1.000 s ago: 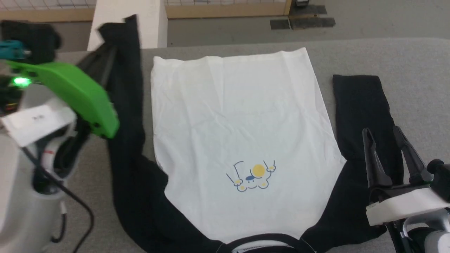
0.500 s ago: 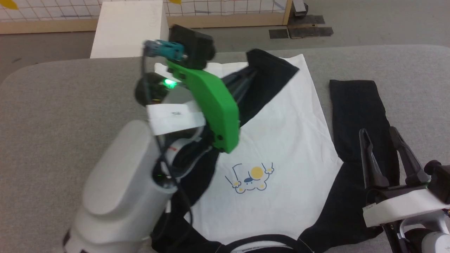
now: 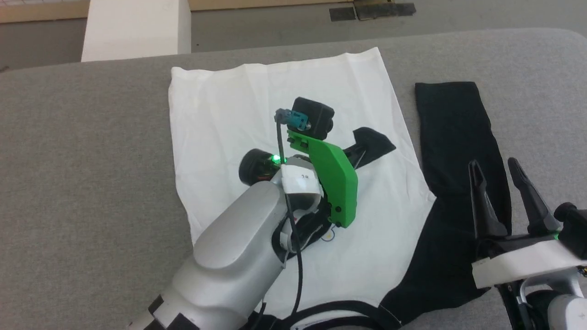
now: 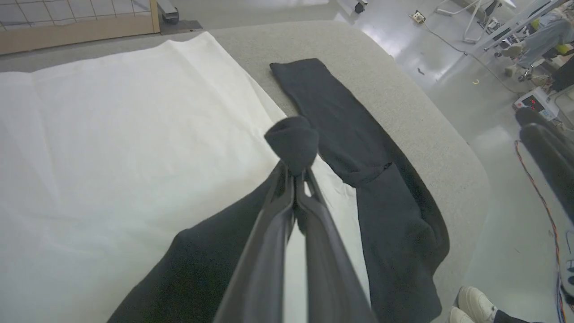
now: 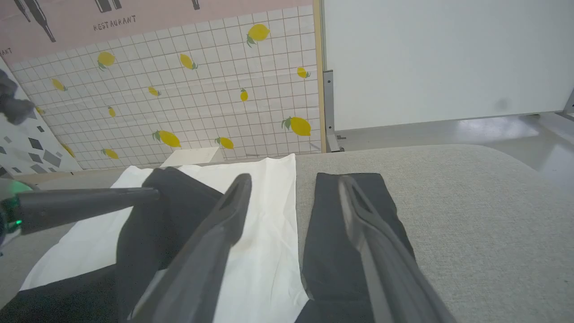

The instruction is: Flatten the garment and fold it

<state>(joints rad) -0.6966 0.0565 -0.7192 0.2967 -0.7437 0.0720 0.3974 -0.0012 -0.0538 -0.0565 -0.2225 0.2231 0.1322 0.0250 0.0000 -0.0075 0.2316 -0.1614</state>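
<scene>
**Folding the left sleeve in**

The soft white T-shirt with black sleeves (image 3: 257, 101) lies spread on the grey cloth table (image 3: 82, 160), with its neck end near the robot. The left gripper (image 4: 294, 179) is pinched tight on the end of the black left sleeve (image 4: 292, 141) and holds it over the white middle. The black right sleeve (image 3: 451, 119) lies flat beside the body. The right gripper (image 3: 494, 169) hangs above it, fingers wide apart, holding nothing.

I think the first sleeve fold is half done. Next, the left sleeve should go down flat on the white part. Then the fingers should let go gently so nothing bunches up.
</scene>
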